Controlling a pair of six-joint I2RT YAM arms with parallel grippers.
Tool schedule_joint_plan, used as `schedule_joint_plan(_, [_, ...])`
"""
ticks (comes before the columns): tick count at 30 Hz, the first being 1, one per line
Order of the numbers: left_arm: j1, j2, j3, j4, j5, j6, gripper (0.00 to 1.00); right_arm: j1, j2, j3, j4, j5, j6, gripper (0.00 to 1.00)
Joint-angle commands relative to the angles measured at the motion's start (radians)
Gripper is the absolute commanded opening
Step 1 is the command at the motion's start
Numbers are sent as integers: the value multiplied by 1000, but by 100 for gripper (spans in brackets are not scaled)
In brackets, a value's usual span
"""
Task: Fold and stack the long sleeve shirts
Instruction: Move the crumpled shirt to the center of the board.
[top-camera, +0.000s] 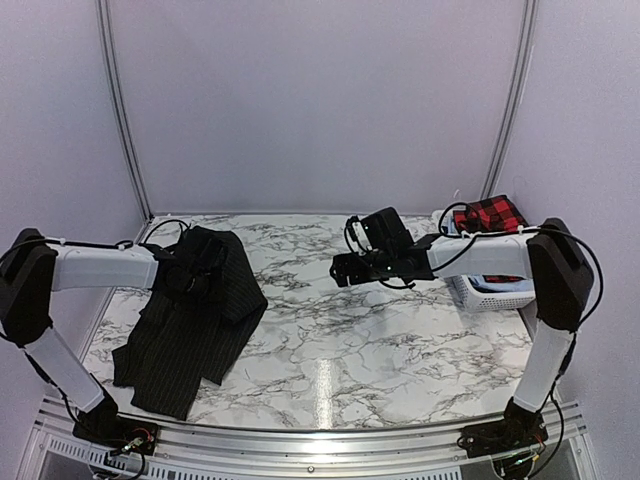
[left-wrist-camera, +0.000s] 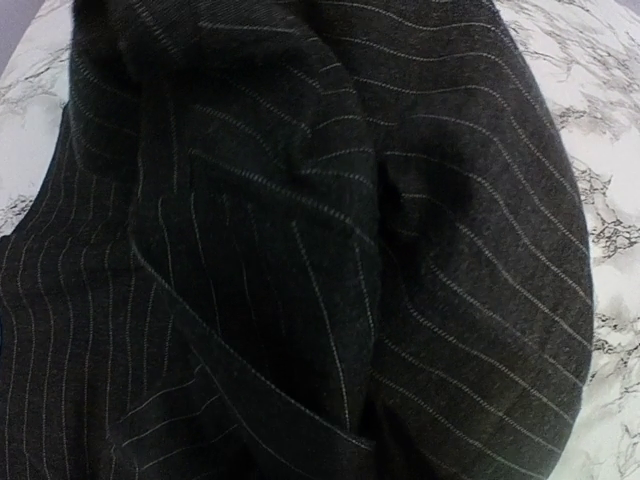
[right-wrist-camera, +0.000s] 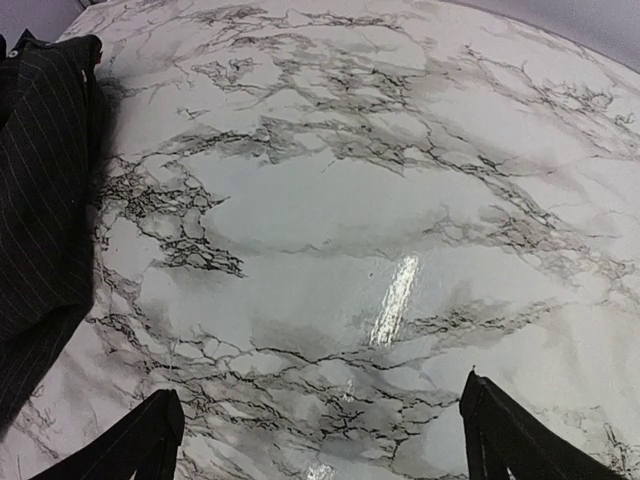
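Black pinstriped cloth shirt runs along the marble table's left edge under the left gripper — grip hidden — right gripper gaping, empty.

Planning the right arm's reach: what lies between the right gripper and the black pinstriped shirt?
Only bare marble-patterned table lies between the right gripper and the black pinstriped shirt, clearest in the top and right wrist views.
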Motion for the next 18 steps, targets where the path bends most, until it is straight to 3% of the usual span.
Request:
schedule_joint_plan(1, [-23, 17, 94, 60, 112, 63, 1, 52, -62, -20, -14, 51, -20, 92])
schedule_joint_plan(9, [-180, 48, 346, 98, 332, -26, 0, 80, -147, -64, -38, 144, -10, 92])
schedule_joint_plan(16, [-191, 336, 654, 196, 545, -134, 0, 50, -216, -67, -117, 274, 46, 93])
schedule_joint_plan(17, [-190, 383, 707, 190, 557, -136, 9, 49, -226, -73, -121, 275, 45, 93])
schedule_joint_plan(18, [-188, 419, 754, 181, 571, -136, 27, 50, -240, -79, -123, 269, 44, 93])
